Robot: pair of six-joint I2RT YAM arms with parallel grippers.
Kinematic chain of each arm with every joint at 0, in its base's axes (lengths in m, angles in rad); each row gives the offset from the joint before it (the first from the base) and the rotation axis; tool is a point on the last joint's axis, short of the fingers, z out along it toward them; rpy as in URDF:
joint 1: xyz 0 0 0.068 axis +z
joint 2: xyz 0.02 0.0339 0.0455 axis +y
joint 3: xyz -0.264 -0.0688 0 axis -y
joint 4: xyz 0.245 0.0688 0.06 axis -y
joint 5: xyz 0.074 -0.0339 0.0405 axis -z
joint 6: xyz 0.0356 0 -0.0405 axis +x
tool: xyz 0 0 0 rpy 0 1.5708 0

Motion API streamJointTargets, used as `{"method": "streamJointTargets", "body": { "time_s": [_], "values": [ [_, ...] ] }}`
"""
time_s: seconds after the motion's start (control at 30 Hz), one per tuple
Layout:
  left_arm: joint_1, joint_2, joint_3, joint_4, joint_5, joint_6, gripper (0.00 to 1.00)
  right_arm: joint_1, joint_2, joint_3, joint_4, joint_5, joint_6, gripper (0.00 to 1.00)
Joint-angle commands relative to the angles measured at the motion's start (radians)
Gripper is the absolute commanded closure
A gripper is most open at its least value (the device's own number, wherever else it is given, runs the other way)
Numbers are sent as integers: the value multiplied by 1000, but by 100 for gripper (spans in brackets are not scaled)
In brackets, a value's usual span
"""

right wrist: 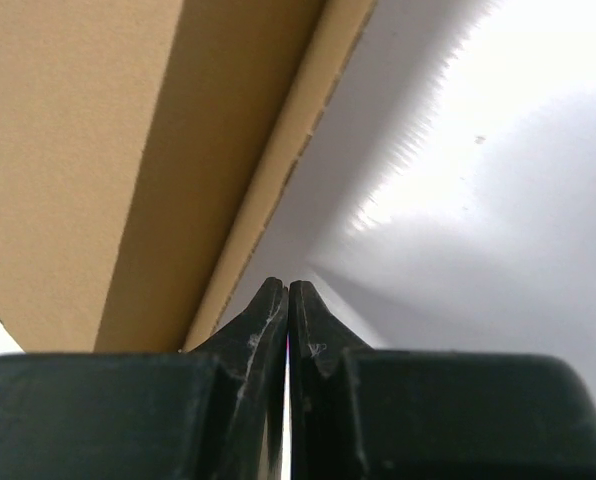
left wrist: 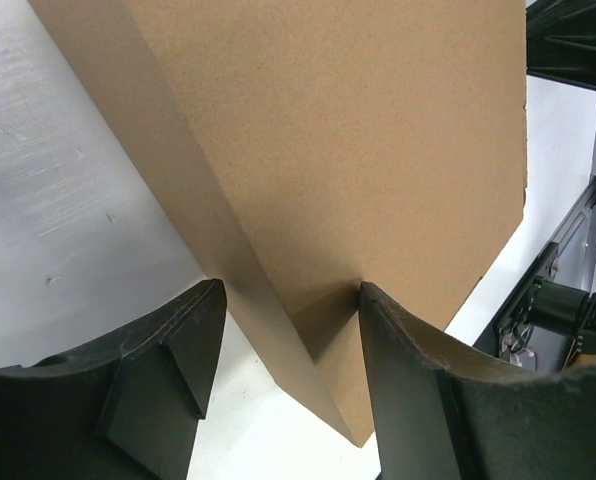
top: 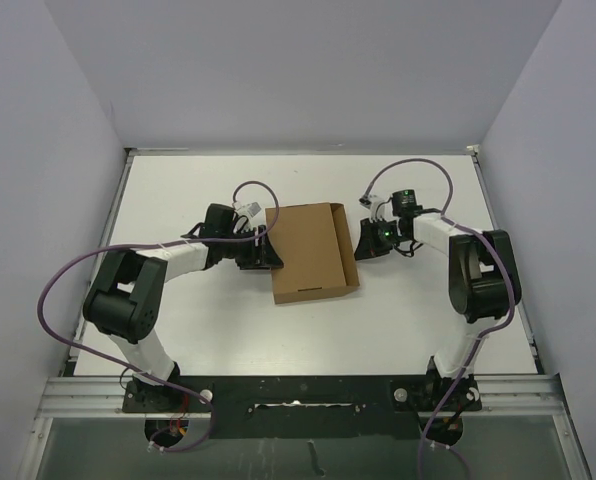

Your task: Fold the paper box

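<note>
Sitting closed and flat at the centre of the overhead view, the paper box point(top: 313, 250) rests on the white table point(top: 418, 315) between the two arms. The left gripper point(top: 268, 250) is at the box's left side, its fingers point(left wrist: 168, 350) spread astride the box's edge; I cannot tell whether they press on it. The right gripper point(top: 363, 242) lies just beside the box's right edge, fingers point(right wrist: 263, 320) pressed together on nothing.
</note>
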Motion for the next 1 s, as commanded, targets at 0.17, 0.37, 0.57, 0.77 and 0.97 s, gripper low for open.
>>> {"method": "streamJointTargets", "body": {
  "time_s": [0.17,0.37,0.57,0.77,0.97],
  "values": [
    [25,-90,18,-26,-98,21,35,-45,-109,11,11,52,-90,99],
    [68,-189,26,-32,-137,27,29,-47,-145,58,22,165,-188,98],
    [100,-328,40,-39,-200,90,21,-65,-203,128,38,158,-278,87],
    [147,-434,-40,109,-201,111,2,-111,-129,294,11,-9,-261,10],
    [236,-373,-31,193,-87,-41,2,-145,76,494,-135,-198,-138,5]
  ]
}}
